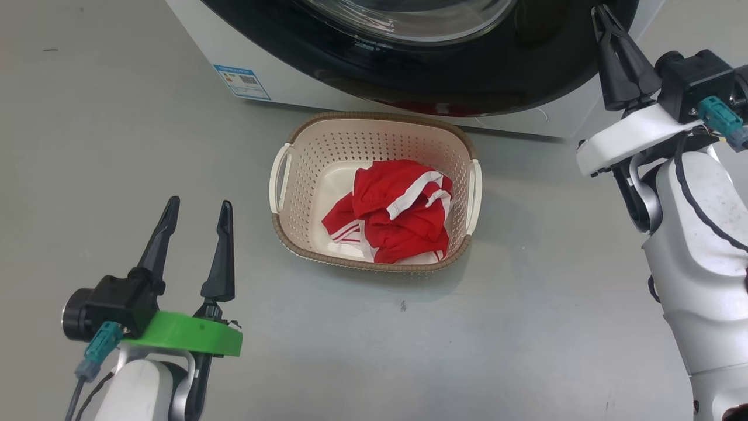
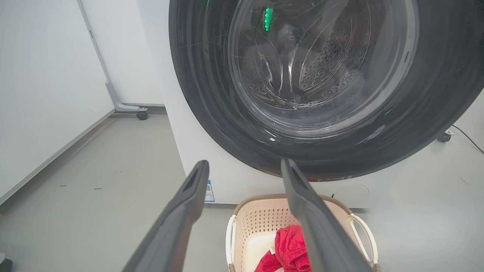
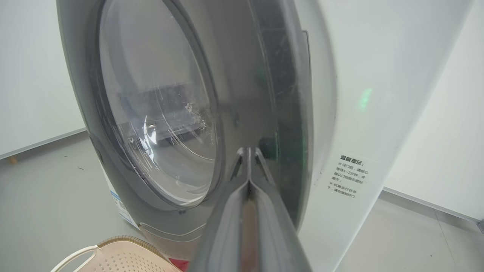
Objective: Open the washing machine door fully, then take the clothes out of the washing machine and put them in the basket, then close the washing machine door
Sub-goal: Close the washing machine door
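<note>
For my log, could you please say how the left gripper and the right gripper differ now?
The left gripper has its jaws spread apart; the right gripper has them pressed together. The left gripper wears a green collar, the right gripper a white one. The left gripper hangs left of the basket; the right gripper is by the black rim of the door. Both have long dark jaws.

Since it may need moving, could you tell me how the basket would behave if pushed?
The basket is perforated plastic, so probably light and apt to slide on the smooth floor. The clothes lie toward one side, so it might swivel.
</note>
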Available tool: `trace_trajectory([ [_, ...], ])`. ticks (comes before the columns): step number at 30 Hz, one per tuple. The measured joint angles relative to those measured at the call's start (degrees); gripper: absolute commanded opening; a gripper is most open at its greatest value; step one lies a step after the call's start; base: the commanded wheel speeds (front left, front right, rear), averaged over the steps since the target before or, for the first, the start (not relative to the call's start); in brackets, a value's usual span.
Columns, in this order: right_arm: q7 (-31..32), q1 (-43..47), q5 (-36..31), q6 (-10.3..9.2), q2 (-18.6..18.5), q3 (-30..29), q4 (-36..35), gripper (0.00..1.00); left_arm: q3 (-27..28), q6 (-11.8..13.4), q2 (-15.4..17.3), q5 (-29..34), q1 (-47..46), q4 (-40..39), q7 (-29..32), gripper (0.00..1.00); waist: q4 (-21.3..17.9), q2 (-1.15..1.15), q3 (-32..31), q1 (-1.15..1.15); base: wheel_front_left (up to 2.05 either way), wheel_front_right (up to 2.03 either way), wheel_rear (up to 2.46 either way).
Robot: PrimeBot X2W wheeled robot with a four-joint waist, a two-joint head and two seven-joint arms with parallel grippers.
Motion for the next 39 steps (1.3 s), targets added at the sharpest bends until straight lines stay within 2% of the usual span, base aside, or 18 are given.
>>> trace_trajectory([
  [10,0.01,-4.59,2.10,0.51,0.44,-1.03,5.48,0.00,-0.14,-0.03,-0.31,0.01,-0.94,0.90,-0.48,1.00,0.85,0.00,1.03,0.00,0.00,0.00,0.00],
  [30,0.00,-15.78,2.16,0.71,-3.76,-3.54,12.10,0.00,-0.93,-0.60,-1.62,-0.01,-4.27,2.47,-0.66,1.00,4.32,0.00,4.30,0.00,0.00,0.00,0.00],
  [39,-0.83,-17.02,1.99,0.97,-3.70,-3.74,14.40,0.00,0.13,-0.60,-1.90,-0.05,-4.88,2.19,-0.66,1.00,4.76,0.00,4.80,0.00,0.00,0.00,0.00],
])
